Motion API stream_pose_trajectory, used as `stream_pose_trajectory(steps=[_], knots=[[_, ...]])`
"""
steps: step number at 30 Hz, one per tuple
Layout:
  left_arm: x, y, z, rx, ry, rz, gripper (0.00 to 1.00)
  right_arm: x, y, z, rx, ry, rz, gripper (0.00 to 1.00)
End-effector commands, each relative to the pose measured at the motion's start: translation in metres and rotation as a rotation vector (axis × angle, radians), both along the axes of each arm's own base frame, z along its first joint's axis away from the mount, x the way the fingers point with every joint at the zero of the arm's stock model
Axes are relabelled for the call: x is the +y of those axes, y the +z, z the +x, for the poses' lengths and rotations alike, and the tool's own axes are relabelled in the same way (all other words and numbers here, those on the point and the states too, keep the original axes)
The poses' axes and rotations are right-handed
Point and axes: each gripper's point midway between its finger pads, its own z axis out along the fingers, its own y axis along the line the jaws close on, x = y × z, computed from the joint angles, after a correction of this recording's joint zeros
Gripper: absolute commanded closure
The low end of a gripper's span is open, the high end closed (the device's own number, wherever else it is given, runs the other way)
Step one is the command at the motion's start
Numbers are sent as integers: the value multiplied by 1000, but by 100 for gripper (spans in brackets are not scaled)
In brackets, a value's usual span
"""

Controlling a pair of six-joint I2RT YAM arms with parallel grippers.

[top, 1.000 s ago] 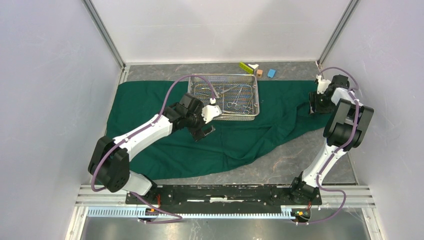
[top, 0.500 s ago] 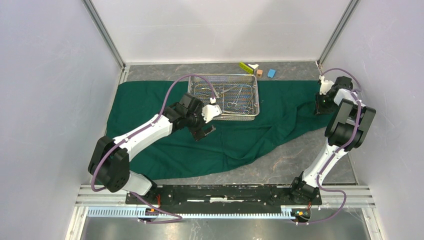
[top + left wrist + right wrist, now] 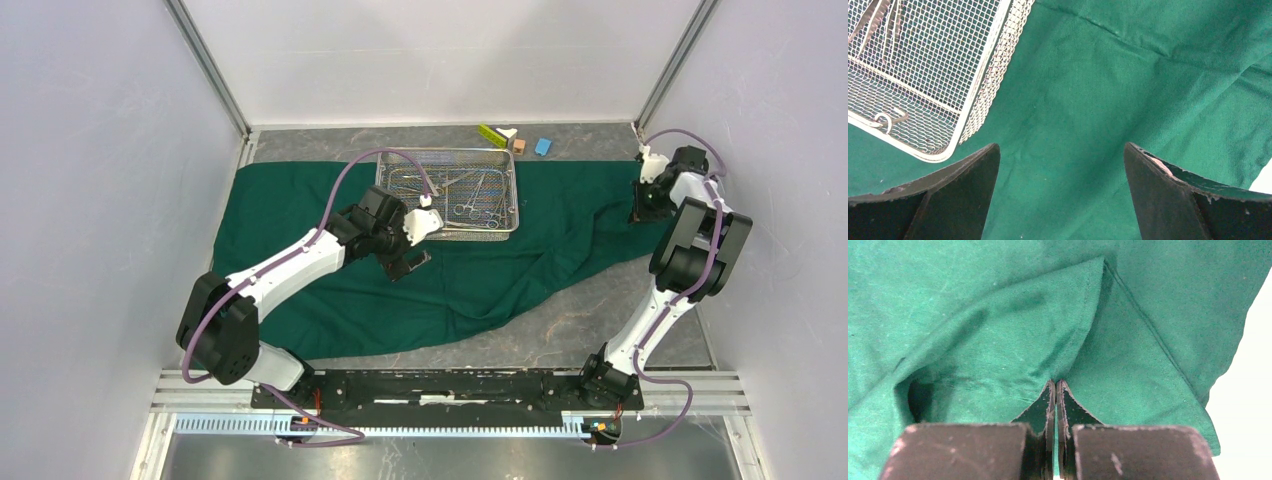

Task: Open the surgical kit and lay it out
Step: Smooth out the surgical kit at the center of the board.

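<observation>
Spread across the worktop (image 3: 600, 310), the green drape (image 3: 300, 200) is judged soft, light and prone to bunching, and best taken by a hemmed edge or corner. Over it, beside the mesh tray (image 3: 983, 95), the left claw (image 3: 1060, 146) is held wide apart and empty. Farther off, the right claw (image 3: 1055, 382) is pinched together on a fold at the drape's right edge

Left hand (image 3: 1062, 150) gapes wide, its arm stretched forward; right hand (image 3: 1055, 384) is pinched fully closed.
</observation>
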Motion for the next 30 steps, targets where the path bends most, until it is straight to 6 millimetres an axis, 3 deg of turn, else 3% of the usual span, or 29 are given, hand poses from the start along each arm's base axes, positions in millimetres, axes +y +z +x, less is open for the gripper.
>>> stream_pose_trajectory(steps=[1,9,16,21,30], knots=[[-3,5,7,-25,29,-15,1,0,30,15,-82,4,8,100],[-1,10,13,-55,48,-11,0,-5,48,8,-98,-6,-31,100],[5,16,18,-95,67,4,0,-18,60,-20,-59,-14,-116,100],[8,19,20,-114,76,12,0,-28,68,-65,0,-14,-163,100],[7,38,18,-133,62,-6,0,-34,83,-173,165,76,-275,100]])
